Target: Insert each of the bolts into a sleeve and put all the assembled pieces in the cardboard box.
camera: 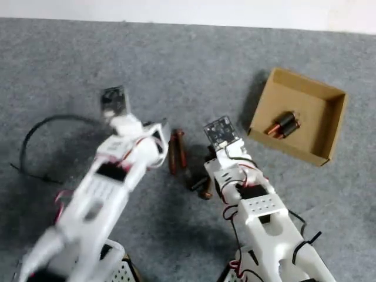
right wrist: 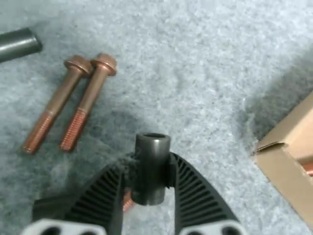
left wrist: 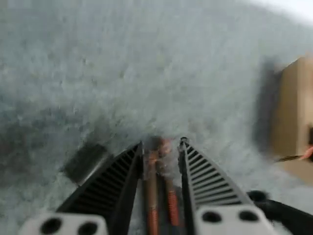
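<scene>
We see the grey carpeted table (camera: 188, 64) running back to a pale strip at its far edge, with a wide stretch of bare carpet beyond both white arms. At the far right sits the shallow brown cardboard box (camera: 311, 106), open-topped, holding assembled pieces (camera: 283, 124): black sleeves with copper bolts through them, lying together near its middle. We find bare carpet between the box and the right arm. The right claw (right wrist: 150, 157) pinches a black cylindrical sleeve (right wrist: 152, 147) with its open end showing. The left claw (left wrist: 161, 143) is spread, its fingers either side of two copper-coloured hex-head bolts (right wrist: 89, 100) lying side by side between the arms. Another dark sleeve (right wrist: 17, 44) lies near them.
</scene>
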